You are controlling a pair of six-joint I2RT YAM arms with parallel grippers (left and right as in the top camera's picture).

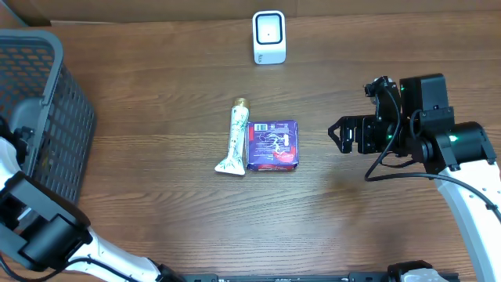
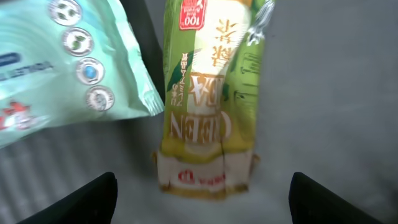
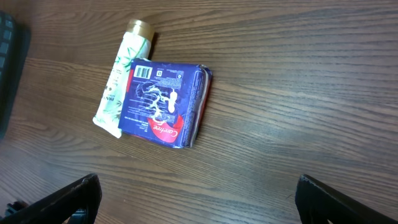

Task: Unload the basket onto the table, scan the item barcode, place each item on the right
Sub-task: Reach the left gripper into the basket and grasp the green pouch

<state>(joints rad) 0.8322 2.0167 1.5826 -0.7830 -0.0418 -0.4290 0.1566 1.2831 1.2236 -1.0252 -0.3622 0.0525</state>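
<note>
Brown wooden table (image 1: 156, 94) below me, my left gripper (image 2: 205, 196) hung released, fingers spread above a green packet (image 2: 208, 106) beside a wipes pack (image 2: 68, 62), my right gripper (image 3: 202, 199) gaped wide and empty, blue packet (image 1: 272, 145) lay touching a tube (image 1: 236, 137) mid-table, white scanner (image 1: 268, 37) stood beyond, grey basket (image 1: 47, 117) sat far left.

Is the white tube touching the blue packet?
Touching. The right wrist view shows the white tube lying against the blue packet with no gap.
</note>
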